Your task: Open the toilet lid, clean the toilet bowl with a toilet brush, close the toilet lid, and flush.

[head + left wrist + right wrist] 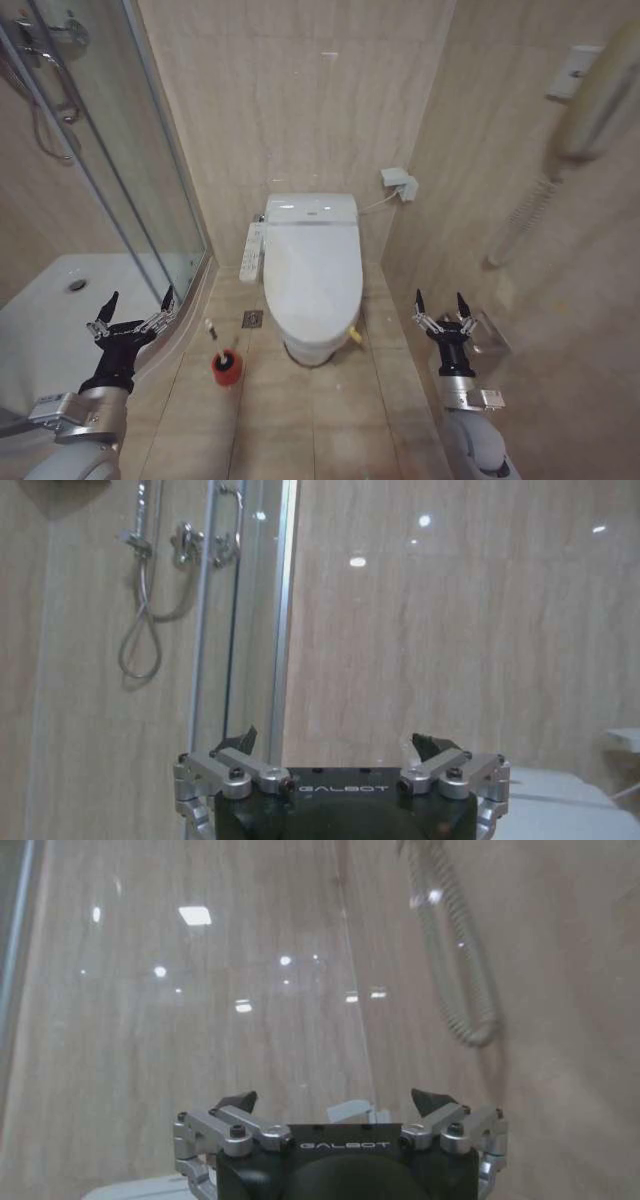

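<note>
The glossy white toilet lid (312, 265) lies shut over the toilet, so the toilet bowl is hidden beneath it. A small yellow tie (355, 336) hangs at the lid's front right edge. The toilet brush (214, 340) stands in its red holder (227, 368) on the floor, left of the toilet. My left gripper (138, 304) is raised at the lower left, open and holding nothing. My right gripper (441, 302) is raised at the lower right, open too. The left wrist view shows the left gripper (336, 746) facing the wall; the right gripper (335, 1101) faces a wall as well.
A glass shower enclosure (110, 170) with a white tray (60, 300) fills the left side. A wall phone (590, 100) with coiled cord and a metal fixture (490, 330) sit on the right wall. A control panel (252, 252) flanks the toilet. A floor drain (253, 319) lies nearby.
</note>
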Motion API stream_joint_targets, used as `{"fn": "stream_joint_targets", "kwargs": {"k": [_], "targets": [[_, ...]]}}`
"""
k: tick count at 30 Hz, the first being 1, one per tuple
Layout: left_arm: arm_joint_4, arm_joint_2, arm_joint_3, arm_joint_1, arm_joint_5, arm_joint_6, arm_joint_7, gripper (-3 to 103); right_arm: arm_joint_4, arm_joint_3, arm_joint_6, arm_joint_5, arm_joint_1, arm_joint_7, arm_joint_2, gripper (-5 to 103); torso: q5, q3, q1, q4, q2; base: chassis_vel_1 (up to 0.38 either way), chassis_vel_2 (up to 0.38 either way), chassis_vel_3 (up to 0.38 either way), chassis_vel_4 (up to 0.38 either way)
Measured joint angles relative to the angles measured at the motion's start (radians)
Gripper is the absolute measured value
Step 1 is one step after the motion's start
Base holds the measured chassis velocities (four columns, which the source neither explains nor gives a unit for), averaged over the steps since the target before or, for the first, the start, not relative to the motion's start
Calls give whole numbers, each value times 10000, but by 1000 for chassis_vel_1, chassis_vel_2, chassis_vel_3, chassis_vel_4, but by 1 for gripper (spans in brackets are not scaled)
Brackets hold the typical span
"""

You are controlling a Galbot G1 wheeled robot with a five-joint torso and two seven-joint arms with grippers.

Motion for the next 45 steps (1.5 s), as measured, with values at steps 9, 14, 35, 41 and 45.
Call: {"fn": "stream_joint_targets", "kwargs": {"k": [9, 14, 35, 41, 45], "targets": [[141, -31, 155, -123, 24, 9, 11, 100, -77, -5, 78, 39, 45, -18, -20, 100, -4, 4, 7, -4, -3, 90, -109, -97, 104], [285, -94, 332, -280, 66, 21, 14, 100, -226, -16, 76, 49, 162, -17, -65, 100, -4, 8, 19, 1, -8, -72, 49, 79, -53], [351, -209, 329, -198, 35, -308, 82, 100, -353, -52, 109, 56, 185, -35, -5, 100, -7, 3, 7, -4, -4, 4, 0, -5, 2], [281, -209, 305, -140, 17, -341, 116, 100, -325, -41, 118, 54, 160, -42, -12, 100, -7, 3, 7, -3, -4, 0, 0, 0, 0], [264, -207, 291, -94, 2, -404, 142, 100, -297, -17, 142, 54, 115, -49, -19, 100, -7, 3, 8, -3, -4, 0, 0, 0, 0]]}}
